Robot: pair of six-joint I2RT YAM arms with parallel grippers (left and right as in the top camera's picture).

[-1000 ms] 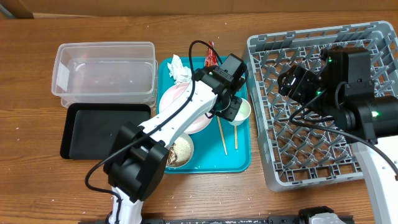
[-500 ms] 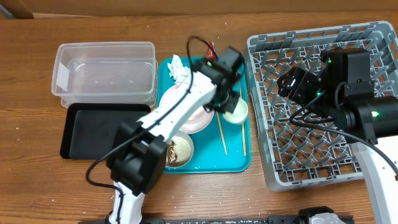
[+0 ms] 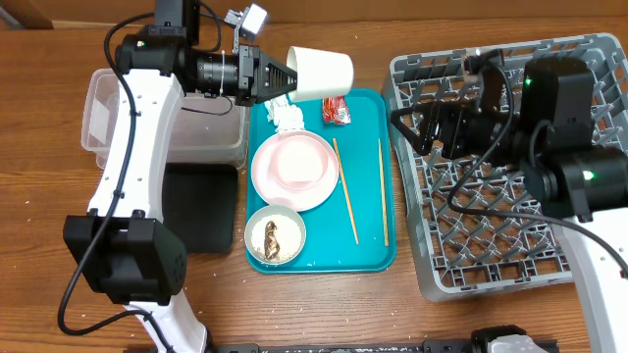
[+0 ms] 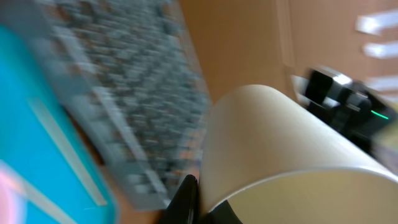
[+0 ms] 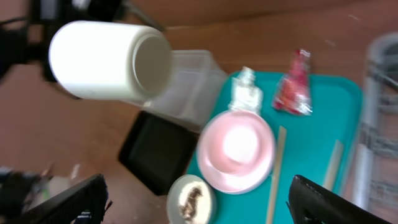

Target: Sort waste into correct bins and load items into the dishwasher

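Holding cup (image 3: 322,75) sideways, left end effector (image 3: 284,76)

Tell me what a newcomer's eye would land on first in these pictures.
The white cup stands out: the left gripper holds it sideways in the air over the far edge of the teal tray. Below it, the tray is crowded with a pink plate, a red wrapper and two chopsticks. The big grey dish rack fills the right side of the table.
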